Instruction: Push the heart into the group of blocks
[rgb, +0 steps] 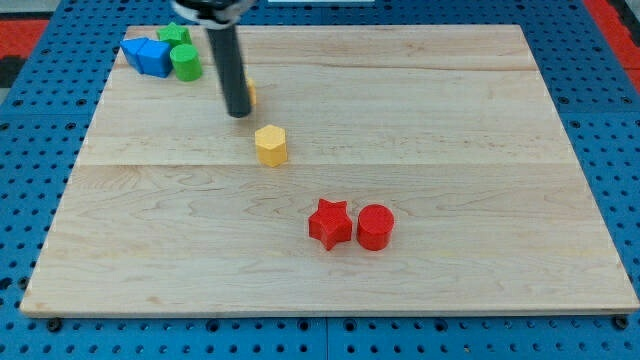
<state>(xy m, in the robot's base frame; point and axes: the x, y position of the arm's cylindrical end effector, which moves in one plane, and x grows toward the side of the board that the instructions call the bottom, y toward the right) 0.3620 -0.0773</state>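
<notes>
My tip (240, 113) rests on the board in the upper left part of the view. A small yellow block (251, 94) peeks out just to the right of the rod, touching or nearly touching it; the rod hides most of it, so I cannot make out its shape. A yellow hexagon (270, 145) lies a little below and right of the tip, apart from it. A group of blocks sits at the board's top left corner: two blue blocks (148, 56), a green cylinder (185, 63) and another green block (175, 34).
A red star (329, 222) and a red cylinder (375, 227) stand side by side below the board's middle. The wooden board (450, 120) lies on a blue perforated table, with its edges visible all round.
</notes>
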